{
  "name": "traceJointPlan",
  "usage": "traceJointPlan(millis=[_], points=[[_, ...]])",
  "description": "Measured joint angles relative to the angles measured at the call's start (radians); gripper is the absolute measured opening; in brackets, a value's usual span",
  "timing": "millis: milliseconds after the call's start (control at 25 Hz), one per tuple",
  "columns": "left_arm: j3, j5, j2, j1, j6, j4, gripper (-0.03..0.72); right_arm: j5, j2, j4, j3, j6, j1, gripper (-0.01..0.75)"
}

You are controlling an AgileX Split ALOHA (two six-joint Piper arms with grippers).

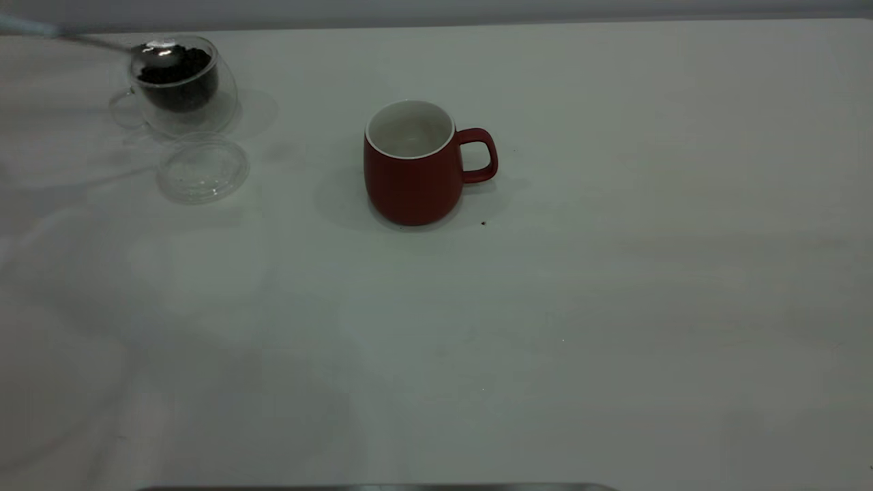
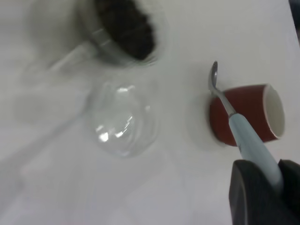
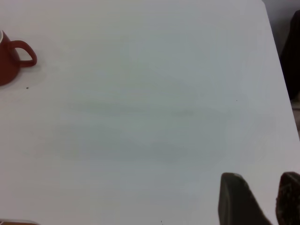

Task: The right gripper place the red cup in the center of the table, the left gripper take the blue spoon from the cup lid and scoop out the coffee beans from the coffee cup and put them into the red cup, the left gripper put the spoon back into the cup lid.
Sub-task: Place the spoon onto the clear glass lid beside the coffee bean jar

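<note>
The red cup [image 1: 416, 177] stands upright in the middle of the table [image 1: 545, 341], handle to the right, white inside. At the far left, the clear coffee cup [image 1: 181, 85] holds coffee beans [image 1: 179, 71]. The blue spoon [image 1: 158, 51] has its metal bowl over the beans at the cup's rim, and its handle runs off to the upper left. In the left wrist view, my left gripper [image 2: 269, 180] is shut on the pale handle of the spoon [image 2: 243, 136]. The cup lid [image 1: 203, 167] lies bare in front of the coffee cup. My right gripper [image 3: 265, 201] is open over bare table, far from the red cup [image 3: 7, 58].
A tiny dark speck [image 1: 483, 222] lies on the table just right of the red cup's base. The table's far edge runs close behind the coffee cup. White tabletop stretches across the front and right.
</note>
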Motion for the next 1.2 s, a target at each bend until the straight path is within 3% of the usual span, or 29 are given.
traceJointPlan(millis=[120,520,1200], points=[[0.047,-0.006,0.033,0.043,-0.025,0.0,0.123,0.0,0.0,0.0,0.0,0.0,0.0,0.242],[0.077,-0.056,0.149,0.035,-0.034,-0.094,0.123,0.0,0.0,0.0,0.0,0.0,0.0,0.242],[0.095,-0.222,0.183,-0.102,-0.026,-0.159,0.123,0.0,0.0,0.0,0.0,0.0,0.0,0.242]])
